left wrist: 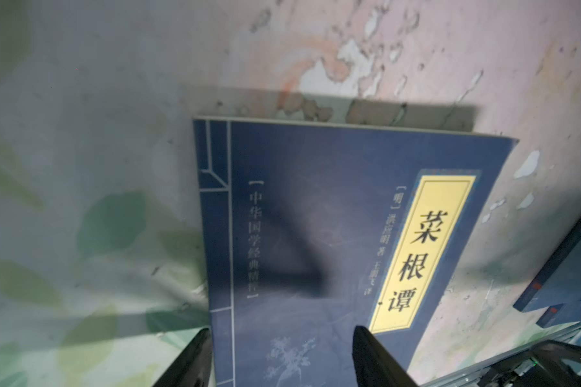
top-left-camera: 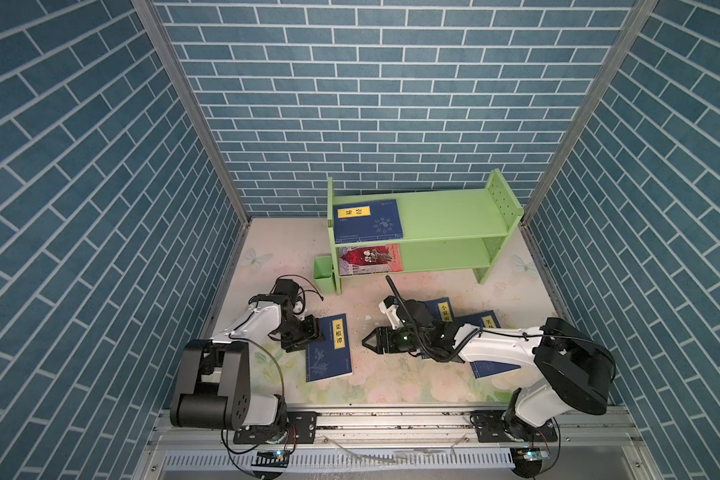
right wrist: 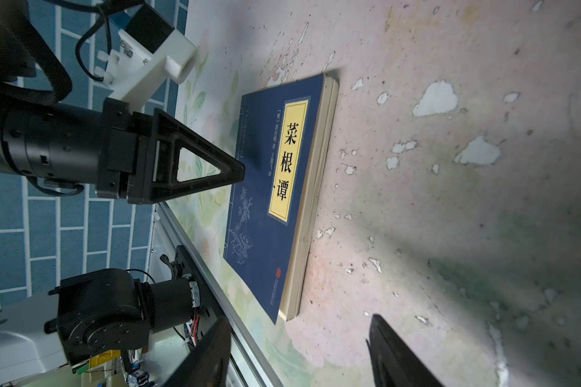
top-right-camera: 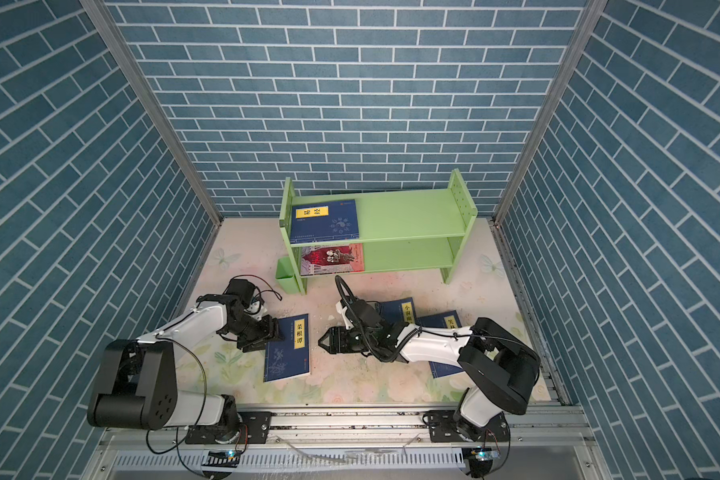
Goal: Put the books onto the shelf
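The left gripper (left wrist: 282,335) has its jaws spread across the spine edge of the dark blue book titled 菜根谭 (top-left-camera: 329,351). One finger is outside that edge over the floral mat (top-left-camera: 391,382) and the other is above the cover. Whether either finger touches the book cannot be told.

This book lies flat and face up on the mat. On its page-edge side, a little apart from it, the right gripper (top-left-camera: 366,343) points toward it with its jaws spread and nothing between them.

Farther out on that same side, two more dark blue books (top-left-camera: 443,309) lie close together, partly hidden under the right arm.

Beyond the book's top edge stands the light green shelf (top-left-camera: 454,216). A dark blue book with a yellow label (top-left-camera: 368,220) lies on its upper tier, and the red-and-grey illustrated book (top-left-camera: 370,259) lies on its lower tier. The small green cup (top-left-camera: 324,272) is on the shelf end nearest the 菜根谭 book.
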Controlling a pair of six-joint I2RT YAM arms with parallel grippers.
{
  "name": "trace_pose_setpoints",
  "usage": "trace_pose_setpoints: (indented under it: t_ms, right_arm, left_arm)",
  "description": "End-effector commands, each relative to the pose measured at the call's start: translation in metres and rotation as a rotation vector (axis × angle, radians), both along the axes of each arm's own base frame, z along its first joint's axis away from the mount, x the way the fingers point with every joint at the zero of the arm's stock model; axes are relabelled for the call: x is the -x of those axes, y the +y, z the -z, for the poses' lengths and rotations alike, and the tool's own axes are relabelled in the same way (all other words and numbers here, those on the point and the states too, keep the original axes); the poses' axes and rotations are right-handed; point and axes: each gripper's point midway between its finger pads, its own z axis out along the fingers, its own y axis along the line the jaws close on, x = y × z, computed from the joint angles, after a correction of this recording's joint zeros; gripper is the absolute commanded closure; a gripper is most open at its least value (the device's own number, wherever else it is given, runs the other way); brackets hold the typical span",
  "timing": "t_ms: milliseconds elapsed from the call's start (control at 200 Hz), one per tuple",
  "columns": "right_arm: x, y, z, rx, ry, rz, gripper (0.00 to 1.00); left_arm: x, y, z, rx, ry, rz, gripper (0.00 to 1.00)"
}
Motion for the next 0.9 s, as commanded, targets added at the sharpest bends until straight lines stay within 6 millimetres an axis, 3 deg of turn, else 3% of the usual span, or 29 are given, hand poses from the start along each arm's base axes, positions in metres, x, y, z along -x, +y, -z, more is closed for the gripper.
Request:
trace_pose_setpoints:
  t_ms: [0,115,240,435,620,895]
  right_arm:
    - [-0.004,0.006,-0.011,-0.026,0.002,0.021,0.34]
    - [-0.003,0.006,-0.008,-0.02,0.01,0.018,0.34]
    - [-0.001,0.006,-0.004,-0.012,0.022,0.012,0.33]
    - [-0.002,-0.003,0.016,0.06,0.046,0.022,0.33]
    - [-0.004,-0.015,0.033,0.159,0.041,0.041,0.33]
    - [-0.002,0.003,0.04,0.124,0.074,-0.005,0.34]
  left_arm:
    - [0.008,-0.009,0.006,0.007,0.019,0.049,0.31]
    - [0.007,-0.02,0.002,0.048,0.006,0.067,0.31]
    - [0.009,-0.046,-0.003,0.162,-0.018,0.103,0.31]
    - [0.011,-0.076,-0.011,0.259,-0.046,0.191,0.28]
    - [0.016,-0.078,-0.01,0.283,-0.039,0.178,0.27]
    - [0.019,-0.072,-0.008,0.251,-0.057,0.166,0.26]
